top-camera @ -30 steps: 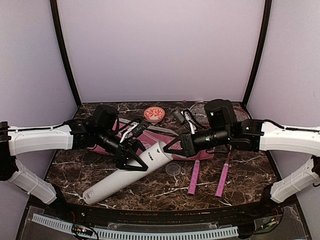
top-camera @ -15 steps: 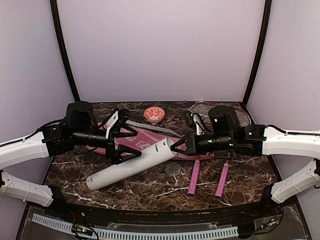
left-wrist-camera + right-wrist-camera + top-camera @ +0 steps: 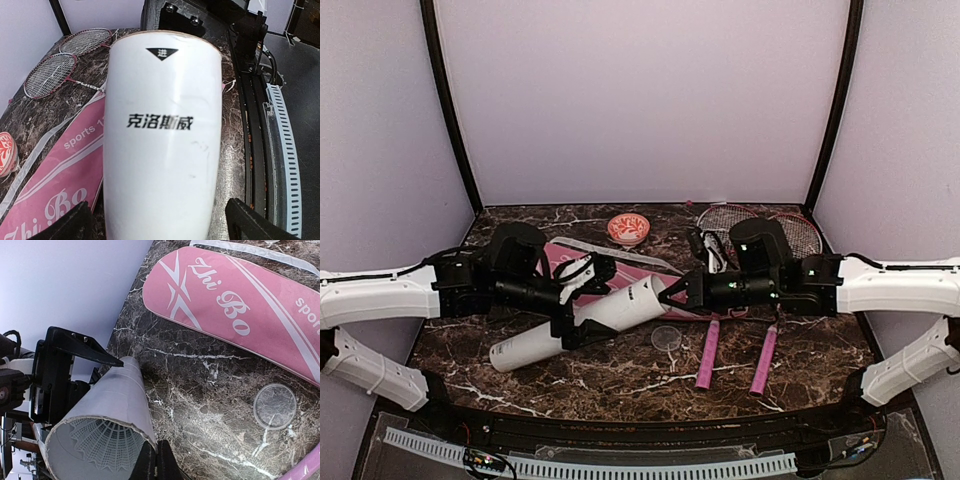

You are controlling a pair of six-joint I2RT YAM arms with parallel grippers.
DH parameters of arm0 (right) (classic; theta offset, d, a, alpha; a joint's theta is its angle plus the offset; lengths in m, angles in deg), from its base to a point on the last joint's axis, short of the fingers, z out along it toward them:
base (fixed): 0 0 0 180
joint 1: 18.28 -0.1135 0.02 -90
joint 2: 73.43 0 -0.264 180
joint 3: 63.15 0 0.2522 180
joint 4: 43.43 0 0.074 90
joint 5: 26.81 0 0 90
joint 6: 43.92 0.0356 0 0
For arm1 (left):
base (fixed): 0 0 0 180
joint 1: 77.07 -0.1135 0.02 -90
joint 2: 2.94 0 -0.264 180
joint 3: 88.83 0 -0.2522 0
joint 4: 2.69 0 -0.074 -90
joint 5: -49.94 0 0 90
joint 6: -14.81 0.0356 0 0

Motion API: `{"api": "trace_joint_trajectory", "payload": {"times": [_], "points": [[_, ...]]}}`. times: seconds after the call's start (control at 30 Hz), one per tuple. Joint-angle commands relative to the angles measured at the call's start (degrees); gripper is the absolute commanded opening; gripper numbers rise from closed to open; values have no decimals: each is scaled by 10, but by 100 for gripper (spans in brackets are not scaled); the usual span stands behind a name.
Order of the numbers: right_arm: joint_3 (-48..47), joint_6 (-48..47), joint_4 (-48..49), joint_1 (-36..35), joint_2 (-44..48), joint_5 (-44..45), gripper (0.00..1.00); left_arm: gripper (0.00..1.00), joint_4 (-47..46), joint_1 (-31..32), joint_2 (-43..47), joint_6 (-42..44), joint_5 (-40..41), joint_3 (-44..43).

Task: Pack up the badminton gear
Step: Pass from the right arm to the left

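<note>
— Where's the white tube (image 3: 620, 305)?
— In the top view it slants from a closed end at 8 o'clock to its mouth at 2 o'clock. The left gripper (image 3: 160, 221) straddles its middle, fingers spread wide on either side. The right gripper (image 3: 672, 292) meets the mouth, fingers drawn together on the rim.
— Is the left one squeezing?
— No. Its wrist view shows a sliver of gap beside each finger, and the frame cuts them off lower down.
— Anything inside?
— Only the right wrist view looks in: a shuttlecock (image 3: 102, 442), skirt facing the mouth. What lies deeper is hidden.
— And around it?
— The pink cover (image 3: 225, 305) lies at the tube's 12 o'clock. A clear round lid (image 3: 274, 406) sits on the table (image 3: 800, 350) at 5 o'clock of the mouth. The rackets (image 3: 50, 75) are at 2 o'clock, handles toward 6, and a bowl (image 3: 628, 228) is at 12.
</note>
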Motion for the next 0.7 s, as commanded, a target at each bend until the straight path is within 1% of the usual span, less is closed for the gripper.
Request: {"api": "trace_joint_trajectory", "payload": {"times": [0.0, 0.17, 0.37, 0.57, 0.67], "points": [[-30, 10, 9, -7, -6, 34, 0, 95, -14, 24, 2, 30, 50, -9], [-38, 18, 11, -11, -17, 39, 0, 95, -5, 37, -17, 47, 98, -21], [-41, 25, 13, -13, -22, 42, 0, 92, -13, 50, -25, 77, 140, -22], [-44, 30, 14, -14, -26, 41, 0, 85, -16, 55, -34, 97, 153, -21], [-44, 33, 14, -14, -27, 40, 0, 79, -15, 56, -38, 103, 154, -20]]}}
